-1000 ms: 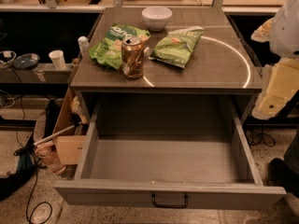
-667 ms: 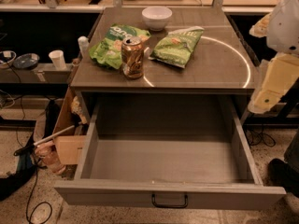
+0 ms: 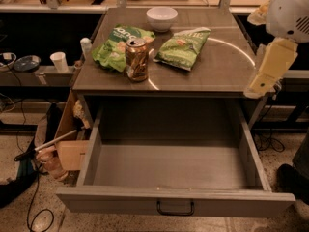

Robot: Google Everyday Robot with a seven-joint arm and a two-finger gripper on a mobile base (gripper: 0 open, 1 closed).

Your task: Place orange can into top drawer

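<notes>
My gripper (image 3: 261, 83) hangs at the countertop's (image 3: 212, 74) right edge, spread or closed I cannot tell; the orange can (image 3: 137, 60) stands upright, ungrasped, between two green chip bags (image 3: 186, 47); the top drawer (image 3: 231, 204) is pulled out, so picking and placing both remain.

Floor (image 3: 231, 224): was speckled stone; a cardboard box (image 3: 72, 154) stood at left.
Table (image 3: 217, 76): grey top showed a bright arc of light.
Left: dark shelf (image 3: 43, 74) held a paper cup (image 3: 59, 61).
Gripper (image 3: 258, 86): hung beside table's right edge.
</notes>
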